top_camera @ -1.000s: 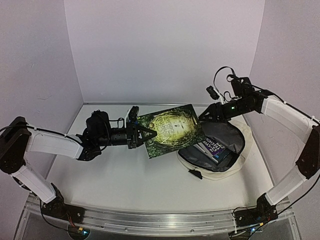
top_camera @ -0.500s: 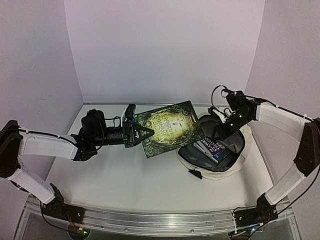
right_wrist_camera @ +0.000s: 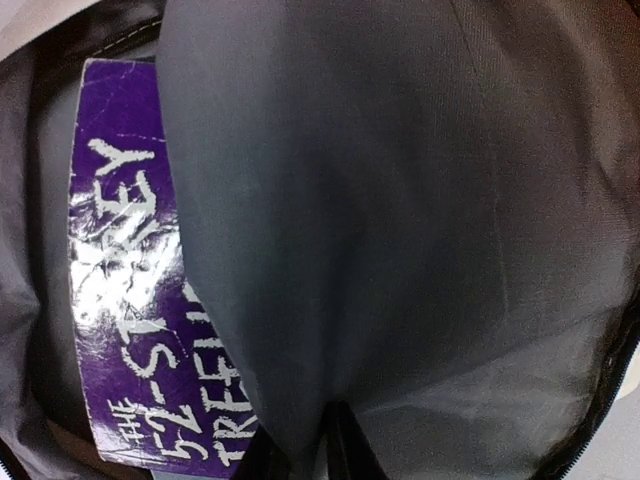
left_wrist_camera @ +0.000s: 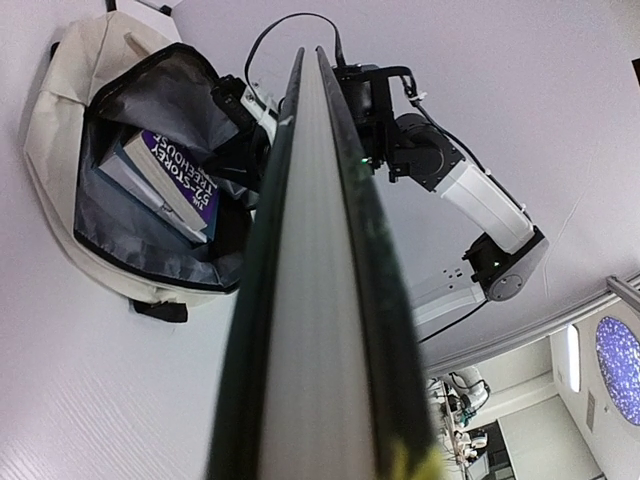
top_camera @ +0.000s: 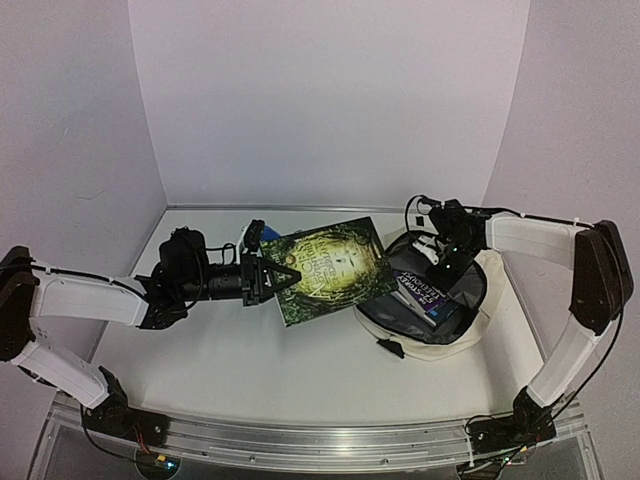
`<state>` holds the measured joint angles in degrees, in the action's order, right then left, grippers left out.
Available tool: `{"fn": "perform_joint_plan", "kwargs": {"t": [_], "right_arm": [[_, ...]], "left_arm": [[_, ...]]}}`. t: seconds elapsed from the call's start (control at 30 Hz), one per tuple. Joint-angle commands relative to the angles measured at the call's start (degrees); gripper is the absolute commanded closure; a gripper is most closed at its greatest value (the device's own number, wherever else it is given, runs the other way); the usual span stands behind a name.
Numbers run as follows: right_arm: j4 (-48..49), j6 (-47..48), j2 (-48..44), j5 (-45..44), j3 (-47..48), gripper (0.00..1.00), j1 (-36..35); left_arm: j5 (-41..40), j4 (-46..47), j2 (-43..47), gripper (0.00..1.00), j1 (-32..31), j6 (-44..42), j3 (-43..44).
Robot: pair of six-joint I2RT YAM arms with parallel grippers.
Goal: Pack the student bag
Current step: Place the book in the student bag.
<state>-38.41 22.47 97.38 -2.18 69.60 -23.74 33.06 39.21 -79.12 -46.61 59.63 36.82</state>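
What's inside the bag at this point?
In the bag a purple book, title partly reading "Treehouse", lies beside a paler book. Grey lining covers the rest, so anything deeper is hidden.

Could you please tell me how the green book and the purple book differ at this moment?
The green book is held in the air by the left fingers, outside the bag; the purple book lies inside it. The green book shows its whole ornate cover to the top camera, whereas the purple book is partly hidden within the bag, with only some white lettering showing. Both are closed.
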Motion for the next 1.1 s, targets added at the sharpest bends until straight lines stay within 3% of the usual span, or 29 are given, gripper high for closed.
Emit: {"fn": "perform_joint_plan", "kwargs": {"t": [0.0, 0.27, 0.53, 0.7, 1.07], "right_arm": [[0.57, -2.06, 0.12, -0.41, 1.02, 1.00, -5.92], [-1.77, -10.61, -0.31, 12.17, 7.94, 1.00, -9.53], [-3.10, -12.77, -5.60, 14.76, 9.39, 1.00, -9.50], [-3.77, -13.92, -7.10, 16.93, 10.27, 1.00, -9.51], [-5.53, -13.33, -7.52, 23.36, 9.51, 1.00, -9.74]], "left_arm": [[-1.88, 3.35, 5.85, 1.00, -0.24, -0.29, -1.06], [-1.09, -0.63, 6.70, 1.00, -0.24, 0.91, -2.98], [1.85, 3.85, 0.09, 1.00, -0.63, 4.47, -3.01], [3.02, 11.73, -7.77, 1.00, -1.11, 7.54, -2.35], [0.61, 40.92, -33.97, 1.00, -1.75, 21.14, 6.78]]}}
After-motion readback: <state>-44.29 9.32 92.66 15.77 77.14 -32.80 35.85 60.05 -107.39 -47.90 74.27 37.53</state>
